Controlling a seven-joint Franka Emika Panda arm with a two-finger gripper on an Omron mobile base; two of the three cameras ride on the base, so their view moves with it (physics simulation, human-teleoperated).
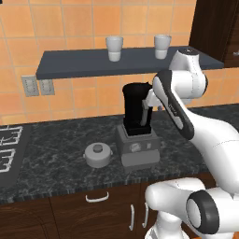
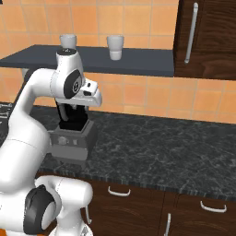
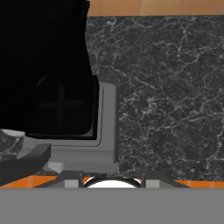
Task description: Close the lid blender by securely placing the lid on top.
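The gripper (image 2: 79, 107) hangs just beside the blender (image 1: 137, 123), level with the upper part of the black jar; whether its fingers are spread or closed cannot be told. From the hand camera the open jar and its grey base sit off to the left. The lid (image 1: 98, 154) rests on the dark stone counter (image 2: 166, 147) left of the blender, untouched. Two white cups (image 1: 114, 48) stand on the shelf (image 1: 84, 63) above.

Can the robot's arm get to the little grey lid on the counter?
Probably yes. The lid sits in the open left of the blender, with nothing on it; the arm just has to swing over.
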